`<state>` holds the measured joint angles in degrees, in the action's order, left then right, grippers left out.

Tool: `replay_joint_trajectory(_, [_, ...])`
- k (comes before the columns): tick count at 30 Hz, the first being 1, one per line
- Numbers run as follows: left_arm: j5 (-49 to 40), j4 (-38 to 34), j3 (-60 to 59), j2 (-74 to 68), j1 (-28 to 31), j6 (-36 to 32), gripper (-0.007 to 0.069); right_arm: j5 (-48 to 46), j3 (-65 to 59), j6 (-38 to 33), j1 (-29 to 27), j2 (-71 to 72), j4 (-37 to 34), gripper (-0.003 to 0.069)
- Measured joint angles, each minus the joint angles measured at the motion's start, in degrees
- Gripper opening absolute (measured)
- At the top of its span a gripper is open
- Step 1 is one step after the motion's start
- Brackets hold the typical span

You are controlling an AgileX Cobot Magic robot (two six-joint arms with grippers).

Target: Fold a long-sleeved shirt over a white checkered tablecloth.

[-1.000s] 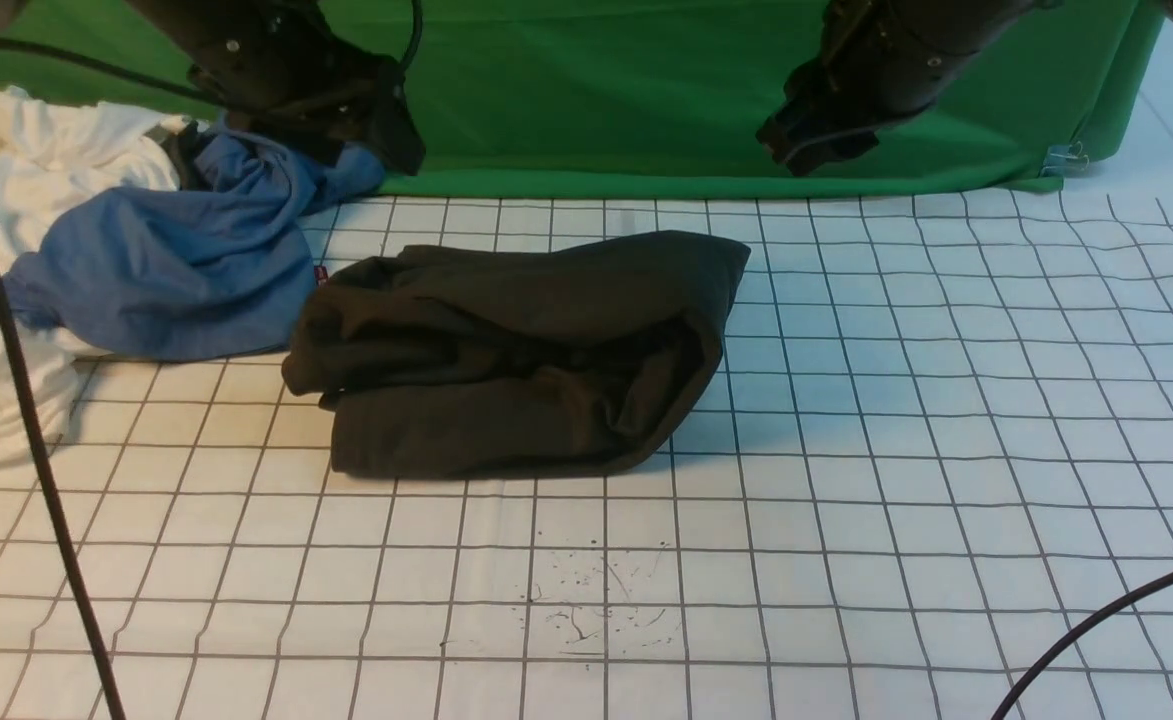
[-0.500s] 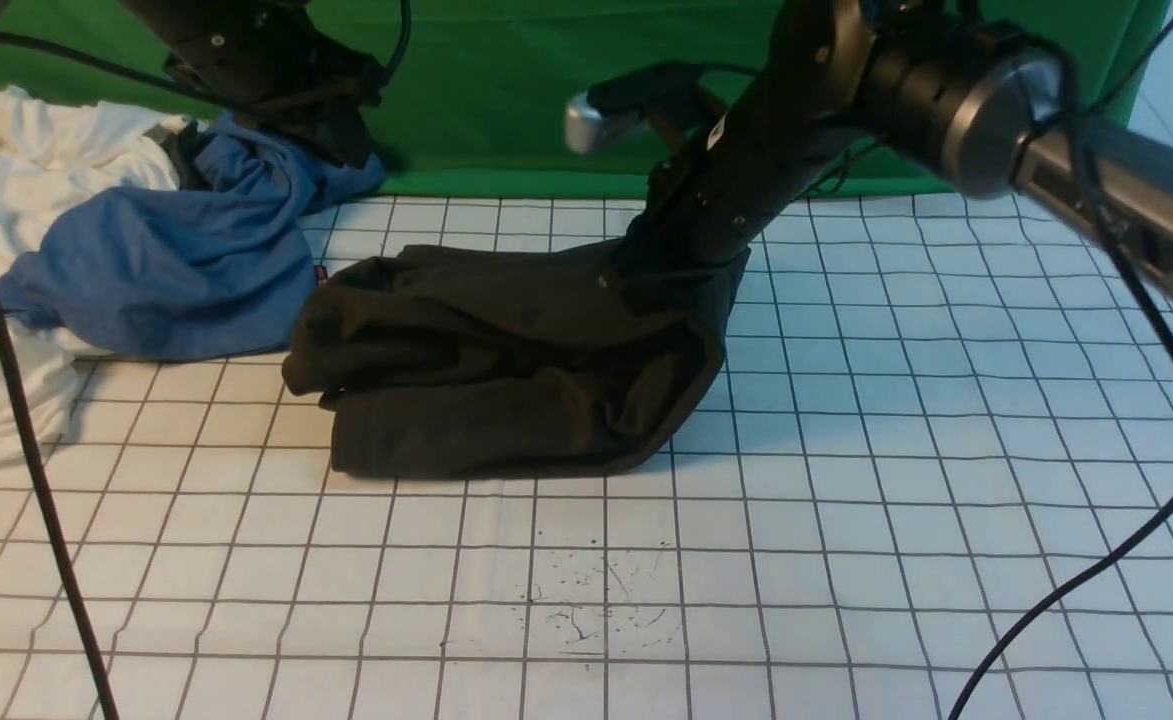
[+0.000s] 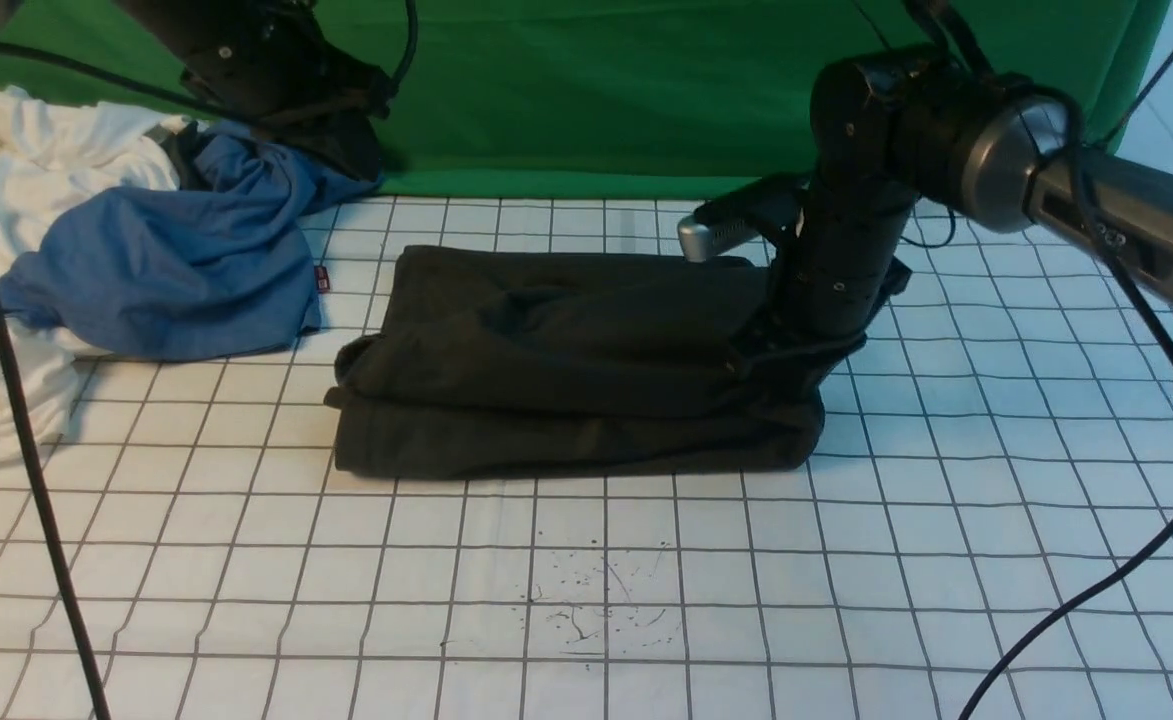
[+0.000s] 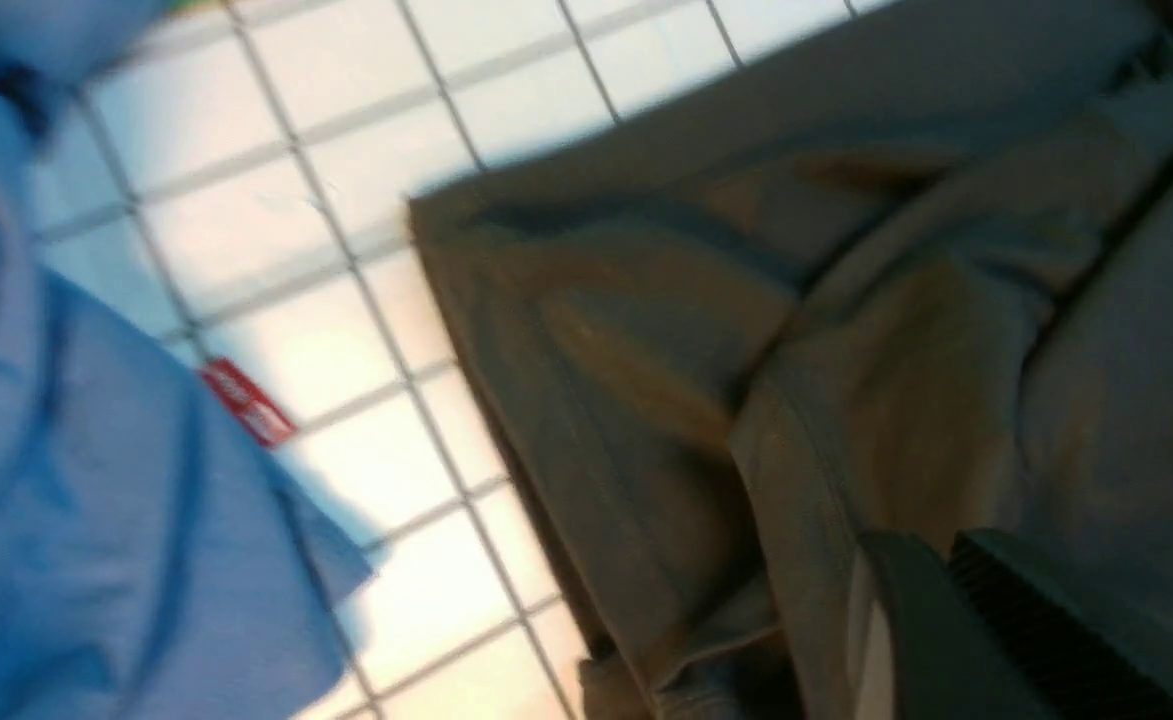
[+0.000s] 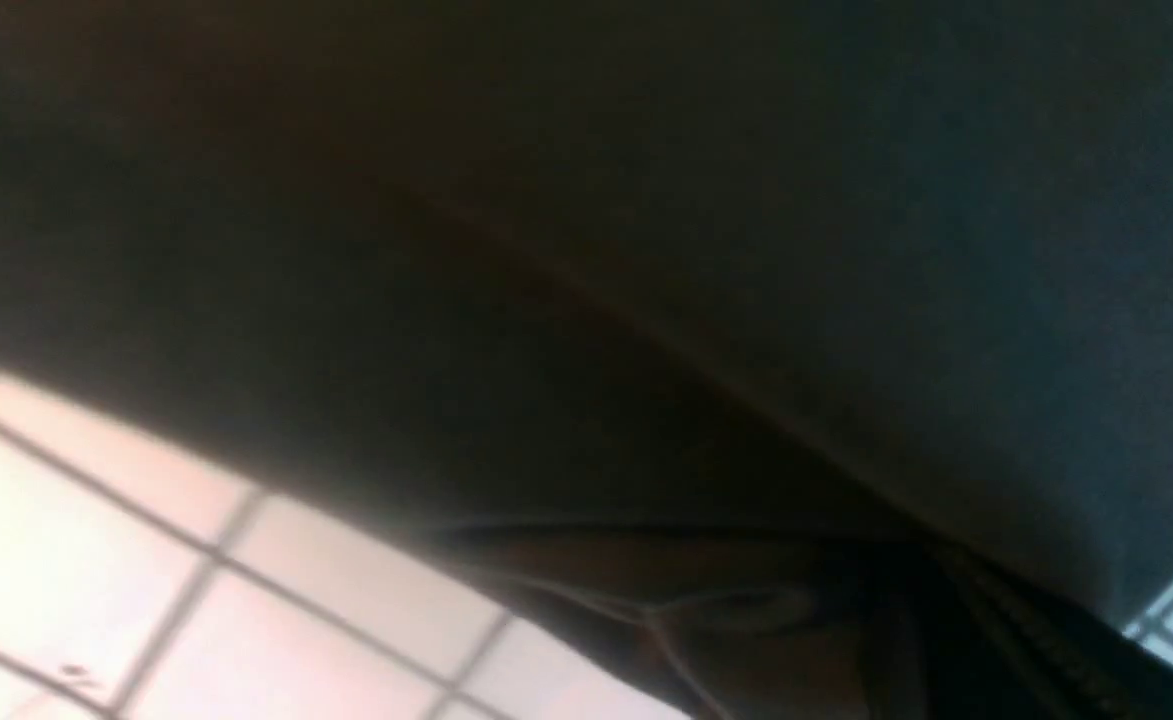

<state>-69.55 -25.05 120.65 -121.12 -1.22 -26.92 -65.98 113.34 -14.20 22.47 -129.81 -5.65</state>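
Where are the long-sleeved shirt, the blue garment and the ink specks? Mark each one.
long-sleeved shirt (image 3: 566, 360), front view, middle of the folded bundle.
blue garment (image 3: 166, 270), front view, its broad crumpled middle.
ink specks (image 3: 596, 600), front view, centre of the speckled patch.

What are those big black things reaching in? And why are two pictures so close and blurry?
Those are a robot's two arms, each ending in jaws that pinch. The wide picture comes from a camera between the arms, looking forward. The two close-up ones come from small cameras on the wrists, very near the cloth. On the white checkered tablecloth lies a folded black long-sleeved shirt, with a crumpled blue garment and a white garment at the left. The right arm has its jaws shut, buried in the shirt's right end, seemingly pinching it. The left arm hangs by the blue garment; its jaws are too hidden to tell if they are open.
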Motion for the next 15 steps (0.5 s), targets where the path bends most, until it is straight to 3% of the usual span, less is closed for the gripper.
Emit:
replay_joint_trajectory(10, [4.08, -0.73, -12.90, 0.00, -3.58, -6.69, 0.0012, 6.18, 0.45, -0.81, 0.34, 6.51, 0.51, 0.0011])
replay_joint_trajectory(15, [11.00, 1.92, -14.38, -1.26, -6.19, -4.63, 0.0017, 10.94, 0.64, -2.06, 0.11, 10.70, 0.75, 0.0011])
